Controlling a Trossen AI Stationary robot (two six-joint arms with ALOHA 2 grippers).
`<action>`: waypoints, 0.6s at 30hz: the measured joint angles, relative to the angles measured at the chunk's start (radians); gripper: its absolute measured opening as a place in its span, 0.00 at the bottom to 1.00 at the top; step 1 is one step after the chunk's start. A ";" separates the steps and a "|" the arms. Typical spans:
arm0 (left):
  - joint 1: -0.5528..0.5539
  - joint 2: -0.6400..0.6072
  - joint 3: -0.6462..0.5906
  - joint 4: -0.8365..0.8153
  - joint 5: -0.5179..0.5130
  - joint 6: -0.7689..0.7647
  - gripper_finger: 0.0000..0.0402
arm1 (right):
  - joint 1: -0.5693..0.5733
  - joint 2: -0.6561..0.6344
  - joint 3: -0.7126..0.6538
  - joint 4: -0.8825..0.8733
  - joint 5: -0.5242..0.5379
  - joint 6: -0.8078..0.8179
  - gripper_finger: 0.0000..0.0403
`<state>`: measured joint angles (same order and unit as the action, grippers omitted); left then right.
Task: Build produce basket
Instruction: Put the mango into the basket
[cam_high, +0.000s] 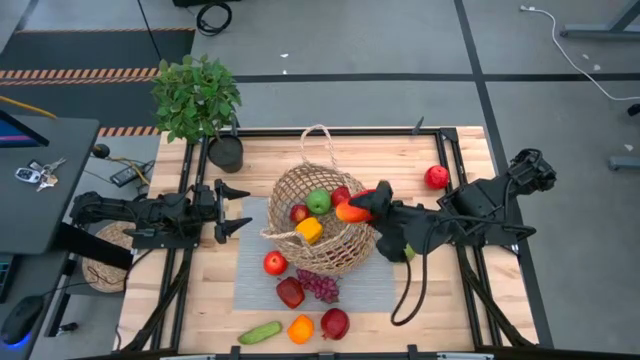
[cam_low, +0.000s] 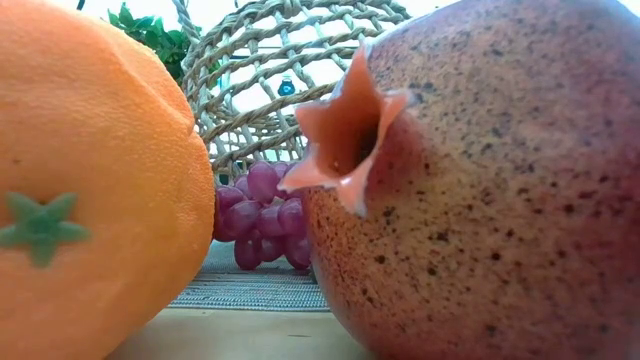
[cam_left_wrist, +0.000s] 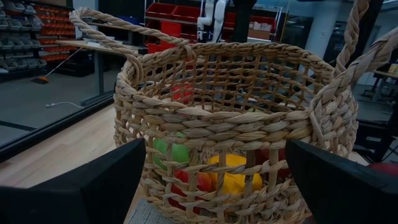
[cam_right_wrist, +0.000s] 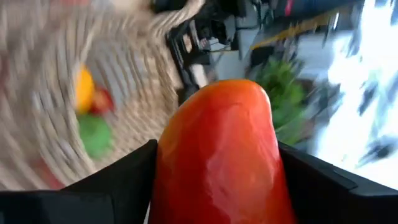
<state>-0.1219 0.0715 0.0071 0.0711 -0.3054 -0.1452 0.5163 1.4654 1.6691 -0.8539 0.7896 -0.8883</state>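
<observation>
High: right gripper (cam_high: 366, 203) over the basket (cam_high: 345, 255) rim, pinching a red-orange pepper (cam_high: 350, 211); left gripper (cam_high: 238, 212) spread, beside the basket in the air.
Low: orange (cam_low: 90, 190), pomegranate (cam_low: 490, 180) up close, grapes (cam_low: 265, 215) behind.
Left wrist: basket dead ahead, fruit inside.
Right wrist: pepper wedged between both fingers (cam_right_wrist: 112, 186).

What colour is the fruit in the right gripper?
Red-orange, shading to yellow-orange at one end; the fruit shows best in the right wrist view.
</observation>
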 joint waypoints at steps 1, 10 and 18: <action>0.000 0.000 0.000 0.000 0.000 0.000 0.98 | -0.002 0.000 0.000 0.000 -0.014 0.109 0.76; 0.000 0.000 0.000 0.000 0.000 0.000 0.98 | -0.002 0.000 0.000 -0.010 -0.096 1.036 0.76; 0.000 0.000 0.000 0.000 0.000 0.000 0.98 | -0.002 0.000 0.000 0.002 -0.410 1.348 0.77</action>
<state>-0.1219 0.0715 0.0071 0.0711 -0.3054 -0.1455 0.5144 1.4658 1.6688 -0.8520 0.3800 0.4593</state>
